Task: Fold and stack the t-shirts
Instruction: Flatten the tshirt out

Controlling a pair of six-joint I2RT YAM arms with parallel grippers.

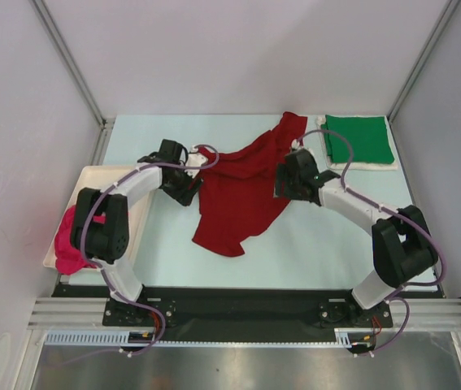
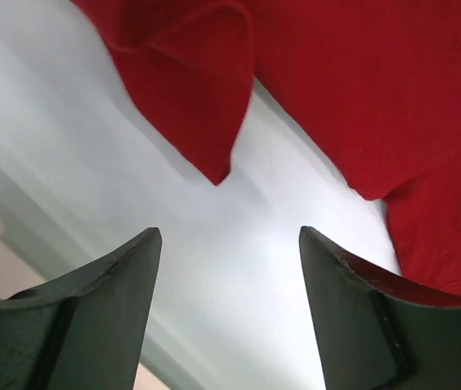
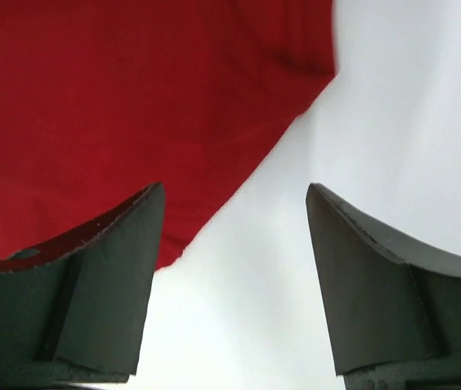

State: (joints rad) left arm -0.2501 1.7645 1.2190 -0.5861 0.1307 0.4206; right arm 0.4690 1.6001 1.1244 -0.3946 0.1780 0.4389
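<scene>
Dull black wedge fingers [image 2: 100, 301] of the left hand [image 2: 228, 236] gape empty over the smooth pale desk [image 1: 311, 244]; the right hand [image 3: 234, 191] gapes empty too. Between them sprawls the rumpled dark red t-shirt [image 1: 242, 191]. A green t-shirt [image 1: 360, 140] lies folded square far right; a pink t-shirt [image 1: 67, 240] bunches on the cream tray [image 1: 92, 175].

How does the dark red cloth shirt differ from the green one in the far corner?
The dark red cloth shirt lies loose and rumpled; the green cloth shirt is folded into a neat rectangle. The red one spreads far wider than the green. Both are plain cloth.
</scene>
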